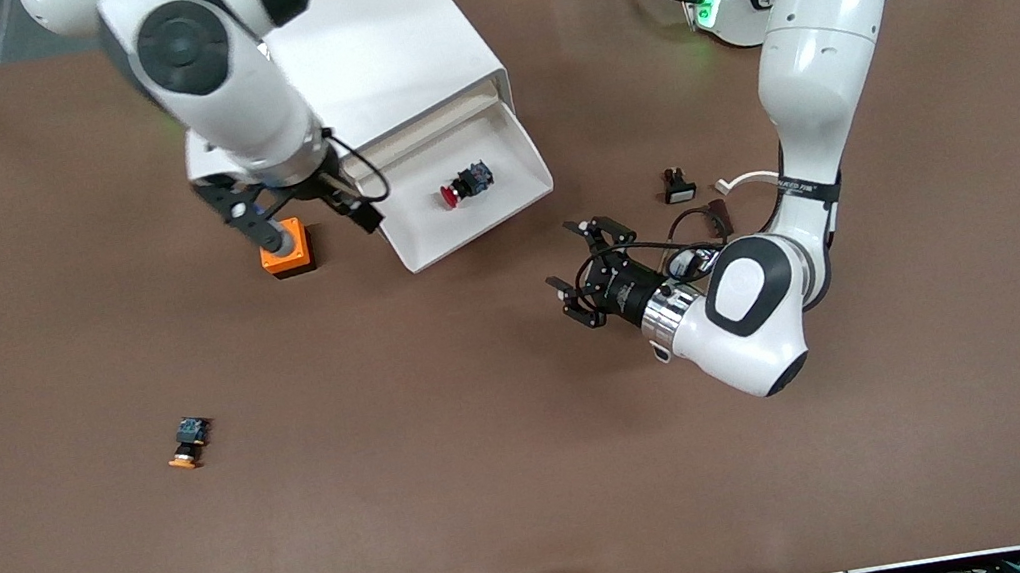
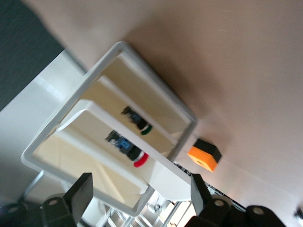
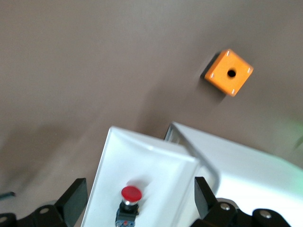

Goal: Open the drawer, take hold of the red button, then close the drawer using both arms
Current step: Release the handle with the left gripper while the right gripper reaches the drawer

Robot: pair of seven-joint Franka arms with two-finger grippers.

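Reaching for the button (image 1: 465, 183), which lies in the pulled-out drawer (image 1: 503, 141), you swing the released right hand (image 1: 313, 217) sideways, high up, toward its red cap, while the left hand (image 1: 581, 273), also released, waits over the desk (image 1: 534, 445).

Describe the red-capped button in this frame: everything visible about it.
The button is small, with a round red cap, a silvery collar under it and a black-and-blue body. It lies on its side on the floor of the pulled-out white drawer, cap toward the right arm's end of the table. Nothing grips it. The right tool hangs open, not yet above it; the left tool is open over the bare table.
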